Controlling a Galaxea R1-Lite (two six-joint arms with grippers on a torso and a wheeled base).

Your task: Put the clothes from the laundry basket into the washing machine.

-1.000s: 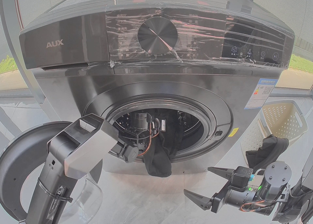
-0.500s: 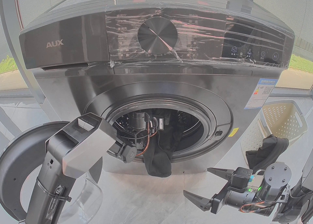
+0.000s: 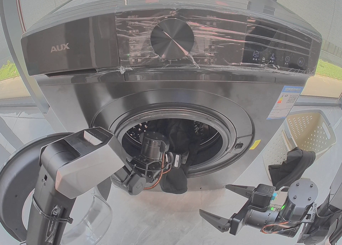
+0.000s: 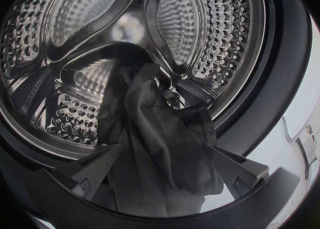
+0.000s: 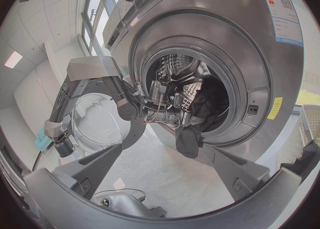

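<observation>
Hanging half out of the washing machine [image 3: 171, 89], a dark garment [image 4: 150, 106] drapes over its door rim. The left gripper [image 4: 160, 146], at the machine's mouth, has its jaws spread wide around the cloth without pinching it. The right gripper [image 3: 214, 199], in front of the machine, is wide open and empty. Unheld, the dangling end could drag the garment out onto the floor. More dark clothing [image 3: 292, 167] hangs over the laundry basket [image 3: 313, 128] beside the machine.

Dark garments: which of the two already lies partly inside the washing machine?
The garment hanging over the drum opening at the open left gripper; the other garment drapes over the laundry basket rim.
</observation>
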